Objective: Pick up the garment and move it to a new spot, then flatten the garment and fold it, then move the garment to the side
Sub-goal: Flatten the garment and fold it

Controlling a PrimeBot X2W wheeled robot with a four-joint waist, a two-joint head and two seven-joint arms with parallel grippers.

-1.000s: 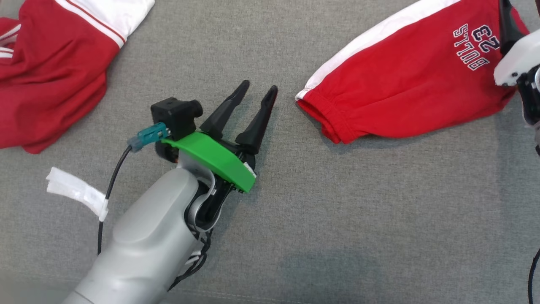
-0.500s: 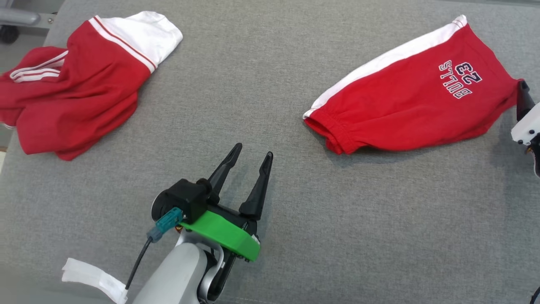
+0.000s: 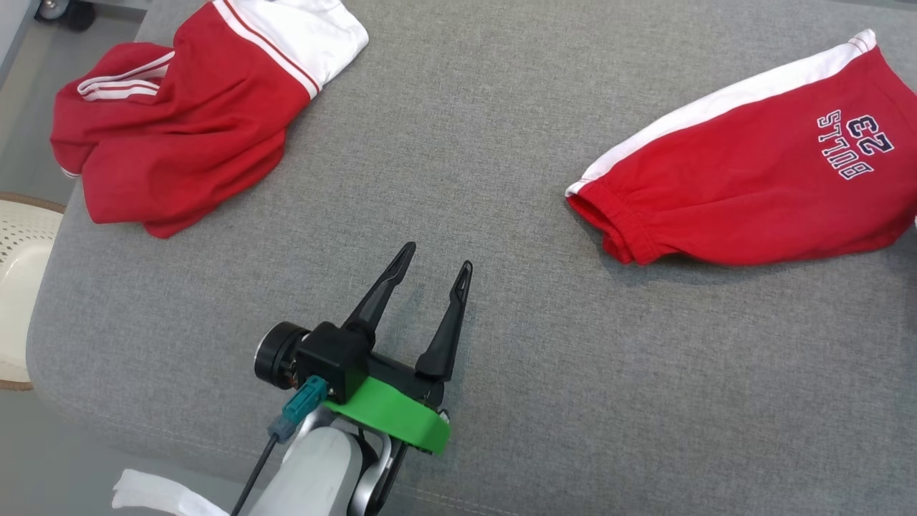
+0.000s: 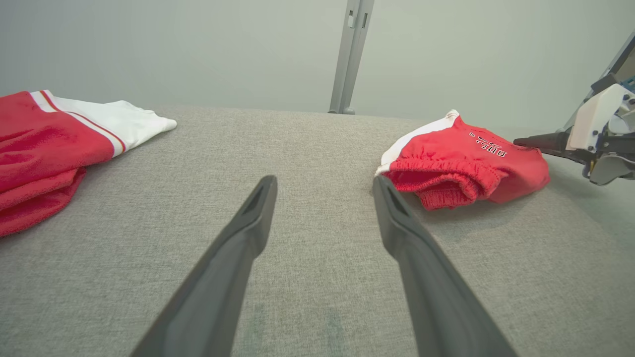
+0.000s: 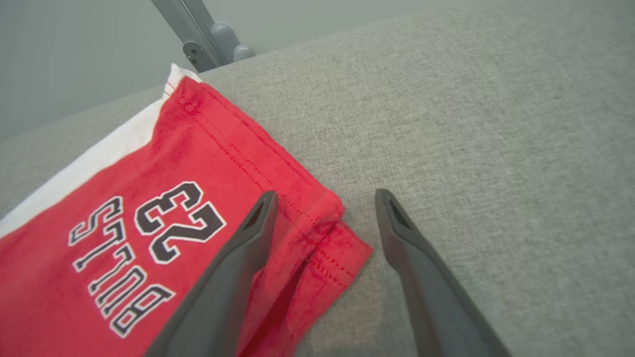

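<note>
Left fingers (image 3: 380, 295) stand spread and empty over the grey surface (image 3: 458, 143); right fingers (image 5: 233, 267) are spread too, a corner of the folded red shorts (image 5: 198, 148) lying between them. A crumpled red-and-white garment (image 3: 179, 136) lies well to the left of the left fingers.

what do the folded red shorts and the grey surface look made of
Folded red shorts: likely soft matte cotton knit, going by the gathered elastic waistband and stitched hem. Grey surface: matte woven upholstery cloth with visible weave, seemingly padded.

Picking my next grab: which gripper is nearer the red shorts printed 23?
Right. The right gripper is at a hem corner of the red shorts, jaws open; the left gripper is apart, off the waistband end.
</note>
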